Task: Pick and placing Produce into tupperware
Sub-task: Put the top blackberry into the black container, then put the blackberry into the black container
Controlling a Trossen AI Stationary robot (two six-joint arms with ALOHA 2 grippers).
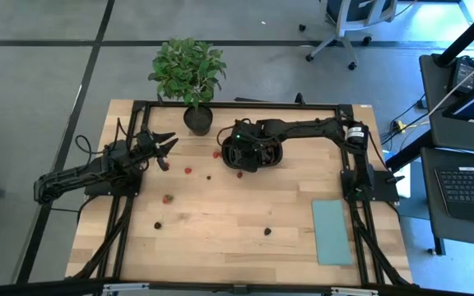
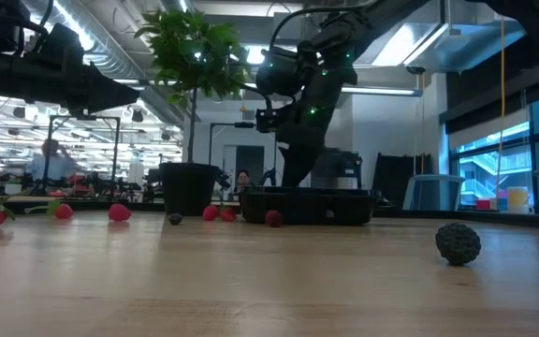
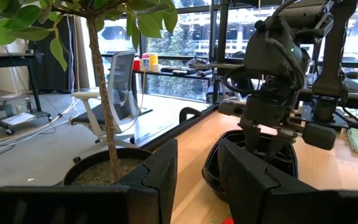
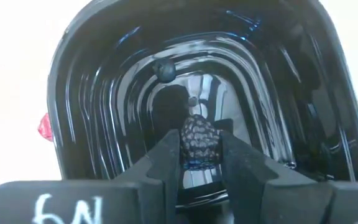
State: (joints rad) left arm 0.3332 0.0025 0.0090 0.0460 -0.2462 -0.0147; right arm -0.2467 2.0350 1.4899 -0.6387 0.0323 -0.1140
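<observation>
Right gripper [image 4: 197, 163]: hangs over the tupperware [image 4: 104, 81] at upper centre of the high view, its fingers pinching a dark maroon, bumpy berry [image 4: 199, 140] between the tips, just above the tray floor.
Tupperware: a glossy black tray; in the right wrist view one small dark round berry [image 4: 164, 70] already lies on its floor, beyond the held one. Whether the other compartment holds anything I cannot tell.
Left gripper [image 1: 164, 151]: sits at left of centre in the high view, above the table [image 1: 220, 222]; its fingers stand a little apart with nothing between them, and it points toward the potted plant [image 1: 189, 74].
Loose produce: a red piece [image 1: 188, 171] just right of the left gripper, a red one [image 1: 167, 198] lower down, dark ones at lower left [image 1: 158, 224] and lower centre [image 1: 267, 231], and a red one [image 1: 239, 173] just beside the tray's edge. The low view shows more red pieces [image 2: 119, 212] along the left.
Progress: early, by my judgement. One berry is in, a second is about to be released, and most pieces are still on the table.
Left to do: drop the held berry, then fetch the scattered ones.
</observation>
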